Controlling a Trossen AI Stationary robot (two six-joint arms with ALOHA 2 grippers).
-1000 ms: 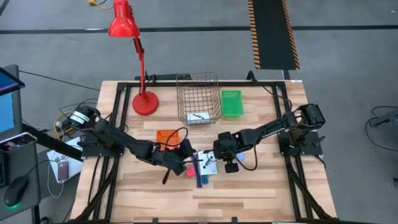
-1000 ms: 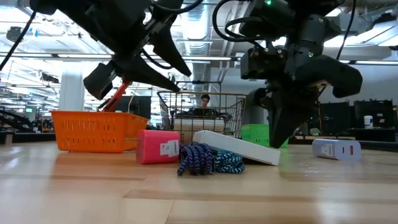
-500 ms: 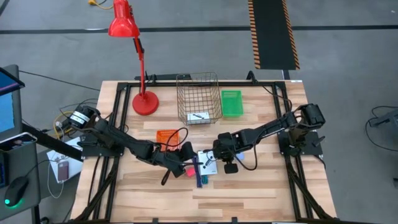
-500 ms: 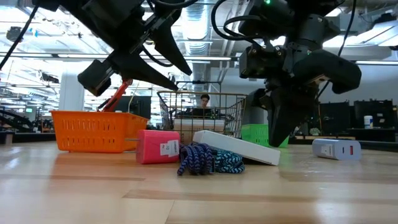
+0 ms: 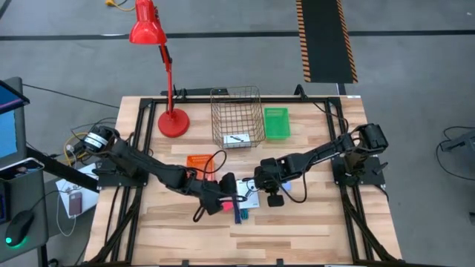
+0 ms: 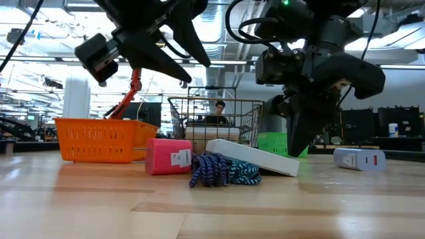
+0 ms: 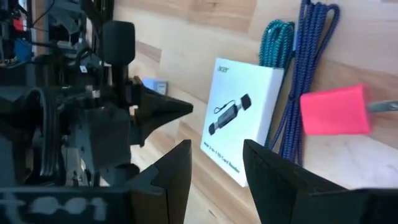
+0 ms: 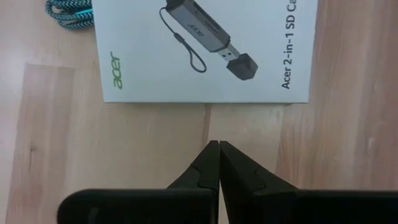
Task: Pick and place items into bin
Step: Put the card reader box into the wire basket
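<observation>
Right wrist view: white box cut off beyond closed right hand

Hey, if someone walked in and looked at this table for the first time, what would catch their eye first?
Probably the red lamp at the table's back left corner, beside the wire basket. Next, mid-table, both arms meet over a white box leaning on blue and teal cords, a pink box beside them.

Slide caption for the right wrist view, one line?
Shut right gripper hovers over the wooden table, just short of the white Acer SD card reader box.
</observation>
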